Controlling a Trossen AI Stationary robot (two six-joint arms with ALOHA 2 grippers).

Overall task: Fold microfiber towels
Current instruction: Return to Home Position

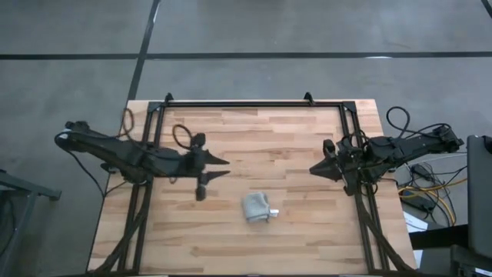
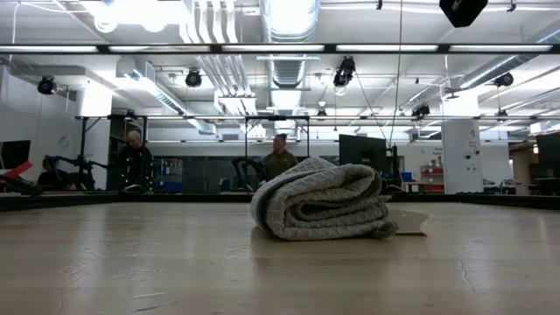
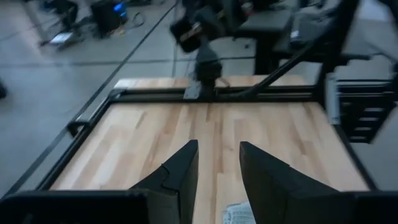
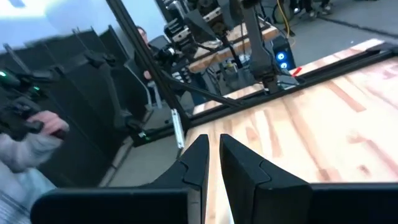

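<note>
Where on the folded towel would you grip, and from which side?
Likely from above, pinching across the towel at its thick middle: the low view shows stacked layers, rounded toward the left arm, loose edges and white tag toward the right arm.

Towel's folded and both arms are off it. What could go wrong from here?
1. The towel sits as a loose, rounded bundle in the low view with nothing holding it, so it may spring open.
2. The left gripper, open, hangs well clear of it. A low swing home could snag it.
The right gripper waits about as far off.
</note>
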